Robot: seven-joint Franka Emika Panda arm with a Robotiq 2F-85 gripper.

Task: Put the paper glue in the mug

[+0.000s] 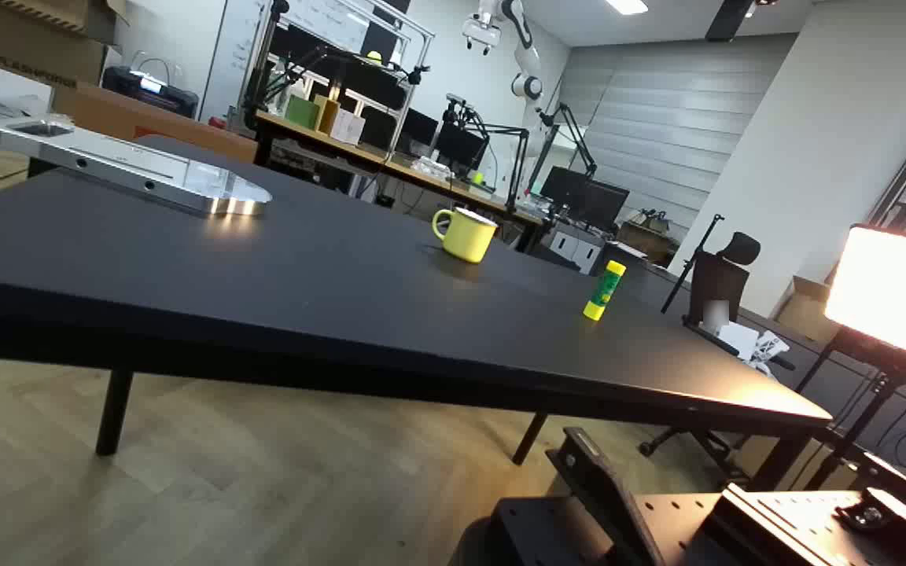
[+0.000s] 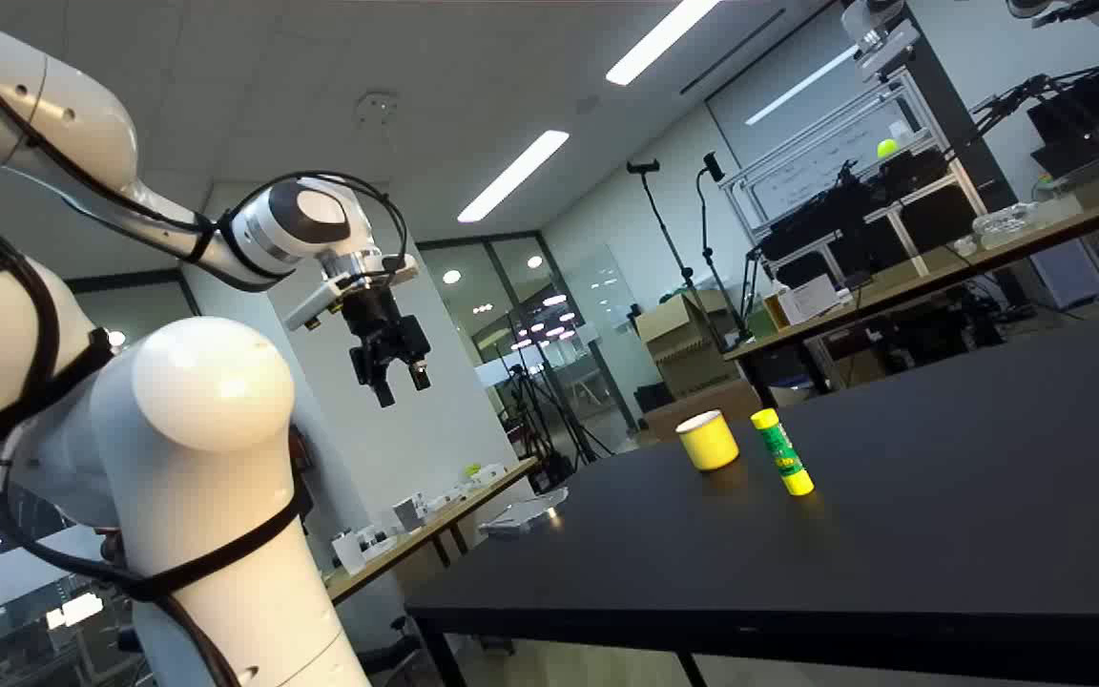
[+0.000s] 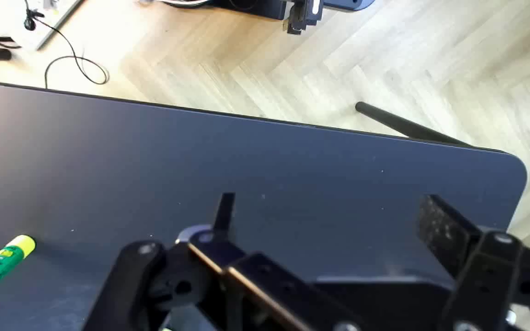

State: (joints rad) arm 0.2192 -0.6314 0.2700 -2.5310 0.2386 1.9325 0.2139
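Nearest in an exterior view: white arm, bent over from the picture's left, gripper hanging in the air. Gripper spread wide; wrist view shows the desk surface through the gap between its fingers. Desk is black, one rounded corner in the wrist view. Paper glue, green with yellow ends, stands upright on the desk, well back from the near edge, outside the mug. Mug: yellow, upright, a bit farther back and closer to the left edge in both exterior views, near the glue but apart from it. Its handle, seen in an exterior view, points toward the left edge. Pale lining shows at the rim; rest of the inside hidden, can't tell contents. Silvery flat object lies by the left edge. Past the far edge: workbench and cardboard boxes; can't tell what's in the boxes.
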